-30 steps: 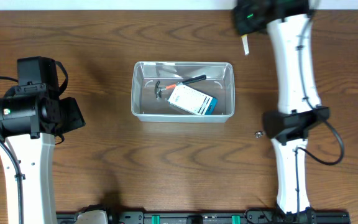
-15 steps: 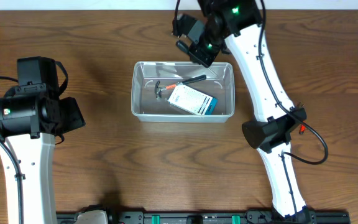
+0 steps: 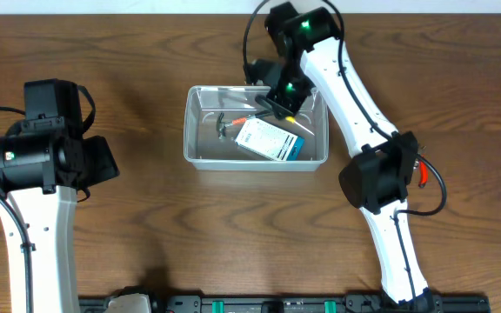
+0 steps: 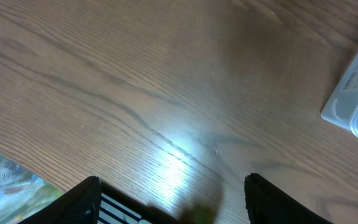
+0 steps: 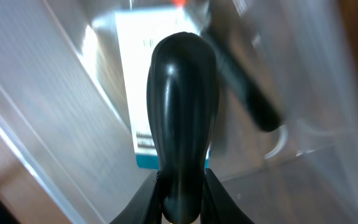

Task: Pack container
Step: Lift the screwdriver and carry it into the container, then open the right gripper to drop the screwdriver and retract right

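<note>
Table (image 3: 146, 226): brown wood, fills the overhead frame.
Container (image 3: 194, 130): clear bin, upper centre of the overhead frame; one corner shows at the right edge of the left wrist view.
Left gripper (image 4: 173, 202): left of frame, over bare wood, fingers apart, nothing held.
Right gripper (image 5: 185, 199): above the container's upper right, clamped on the black handle (image 5: 182, 112).
Box (image 3: 268, 139): white-and-blue, lying inside the container.
Hammer (image 3: 233, 122): inside, just beside the box's upper left.

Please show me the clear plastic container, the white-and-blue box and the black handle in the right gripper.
Clear plastic rectangular container (image 3: 188, 130): overhead view, left rim.
White-and-blue flat box (image 3: 266, 137): overhead view, white top face.
Black rounded tool handle (image 5: 182, 106): right wrist view, its middle.
</note>
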